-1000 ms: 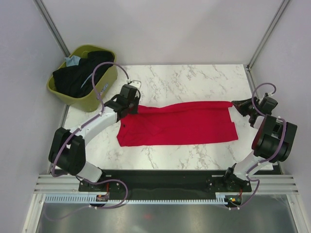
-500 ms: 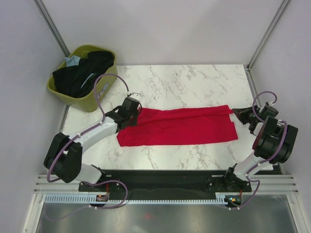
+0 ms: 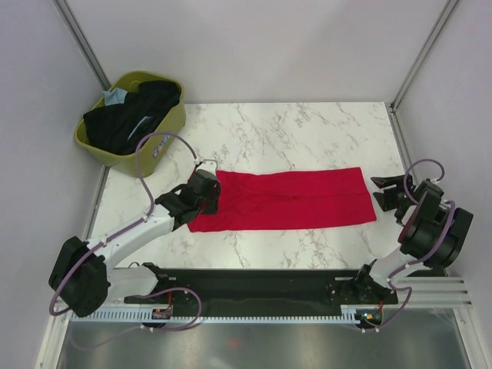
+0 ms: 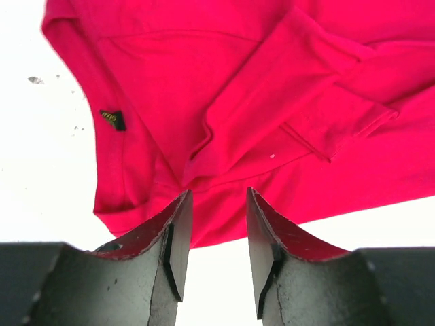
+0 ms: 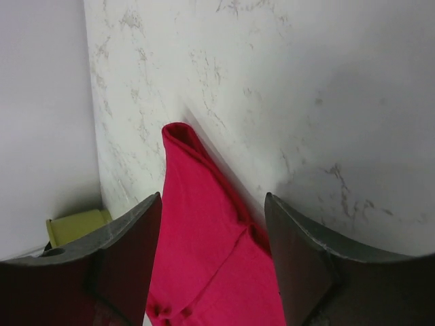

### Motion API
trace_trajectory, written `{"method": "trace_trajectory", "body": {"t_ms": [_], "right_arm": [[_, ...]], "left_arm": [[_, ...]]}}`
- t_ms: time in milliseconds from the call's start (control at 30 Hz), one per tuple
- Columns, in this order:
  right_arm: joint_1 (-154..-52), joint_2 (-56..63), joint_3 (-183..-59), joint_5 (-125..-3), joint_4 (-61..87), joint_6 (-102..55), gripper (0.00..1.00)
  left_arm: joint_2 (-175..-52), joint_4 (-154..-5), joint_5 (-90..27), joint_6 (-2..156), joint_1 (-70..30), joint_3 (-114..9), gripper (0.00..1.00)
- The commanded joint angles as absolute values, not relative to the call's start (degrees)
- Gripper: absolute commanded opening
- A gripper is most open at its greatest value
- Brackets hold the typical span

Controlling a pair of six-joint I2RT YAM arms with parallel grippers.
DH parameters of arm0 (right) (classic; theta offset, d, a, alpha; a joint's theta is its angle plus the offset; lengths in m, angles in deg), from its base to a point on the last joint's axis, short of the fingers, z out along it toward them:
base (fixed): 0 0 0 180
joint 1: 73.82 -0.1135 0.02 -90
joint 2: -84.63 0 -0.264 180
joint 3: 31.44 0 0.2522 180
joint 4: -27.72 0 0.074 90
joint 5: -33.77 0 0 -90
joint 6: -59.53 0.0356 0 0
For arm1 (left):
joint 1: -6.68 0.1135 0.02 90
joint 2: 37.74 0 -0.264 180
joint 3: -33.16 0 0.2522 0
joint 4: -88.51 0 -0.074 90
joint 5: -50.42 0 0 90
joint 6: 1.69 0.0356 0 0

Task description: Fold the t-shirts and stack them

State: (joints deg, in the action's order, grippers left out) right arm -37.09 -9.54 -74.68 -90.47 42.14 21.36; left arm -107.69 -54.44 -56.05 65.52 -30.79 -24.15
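Top external: red t-shirt (image 3: 288,200) lies folded lengthwise — left pincer (image 4: 216,207), right pincer (image 5: 212,198) parted, empty.

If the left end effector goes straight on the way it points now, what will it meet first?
Probably the red t-shirt: the left end effector, jaws open, points at the cloth's near edge, by the folded sleeve. Depth is unclear, but nothing else shows between.

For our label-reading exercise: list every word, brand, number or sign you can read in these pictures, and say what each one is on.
Black label on the red t-shirt: gold lettering, too small and blurred to read.
No other text, number or sign is visible in any view.
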Motion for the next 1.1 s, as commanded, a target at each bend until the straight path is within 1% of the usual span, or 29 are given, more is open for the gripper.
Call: {"method": "trace_trajectory", "body": {"t_ms": [0, 67, 133, 167, 267, 367, 433, 533, 633, 867, 967, 1033, 1067], "right_arm": [[-37.7, -2.1, -73.3, -86.3, 39.6, 19.9, 0.70], [-39.9, 4.3, -75.3, -81.8, 33.6, 16.3, 0.70], [-46.2, 8.8, -77.5, -76.2, 29.6, 12.1, 0.71], [-51.0, 9.7, -79.8, -74.5, 27.0, 10.8, 0.72], [-59.3, 9.2, -85.0, -70.7, 21.3, 6.4, 0.72], [-64.0, 7.4, -86.8, -68.8, 18.1, 3.8, 0.71], [-65.9, 5.5, -87.1, -66.4, 17.0, 2.8, 0.72], [-69.3, -3.6, -89.6, -66.0, 14.9, 1.4, 0.69], [-71.6, -9.1, -91.2, -64.5, 14.0, 1.5, 0.66], [-75.6, -11.2, -86.8, -63.3, 14.0, 3.9, 0.66], [-77.4, -10.4, -84.6, -65.1, 14.1, 6.0, 0.66], [-78.2, -9.4, -83.0, -66.9, 15.3, 8.9, 0.67], [-79.1, -9.1, -81.4, -67.9, 16.2, 10.1, 0.67]], "left_arm": [[-104.2, -59.6, -58.7, 60.6, -30.9, -21.3, 0.45], [-105.7, -61.1, -58.4, 59.9, -30.9, -20.9, 0.46], [-109.2, -62.4, -58.7, 58.8, -30.9, -21.4, 0.47], [-110.4, -63.2, -58.5, 56.7, -30.8, -21.4, 0.47], [-115.9, -65.7, -56.1, 52.4, -30.3, -21.6, 0.47], [-120.0, -66.8, -54.3, 49.6, -30.1, -22.3, 0.46], [-121.9, -68.0, -53.6, 48.7, -29.6, -22.4, 0.46], [-125.7, -70.1, -49.6, 47.1, -28.0, -22.0, 0.45], [-128.2, -71.3, -46.9, 45.6, -27.6, -21.6, 0.42], [-134.4, -71.5, -45.7, 47.5, -26.6, -26.1, 0.42], [-139.3, -70.9, -44.6, 48.8, -24.9, -31.0, 0.41], [-142.3, -68.9, -43.8, 50.5, -23.3, -37.2, 0.42], [-146.4, -68.0, -43.1, 51.1, -22.7, -39.8, 0.42]]}}
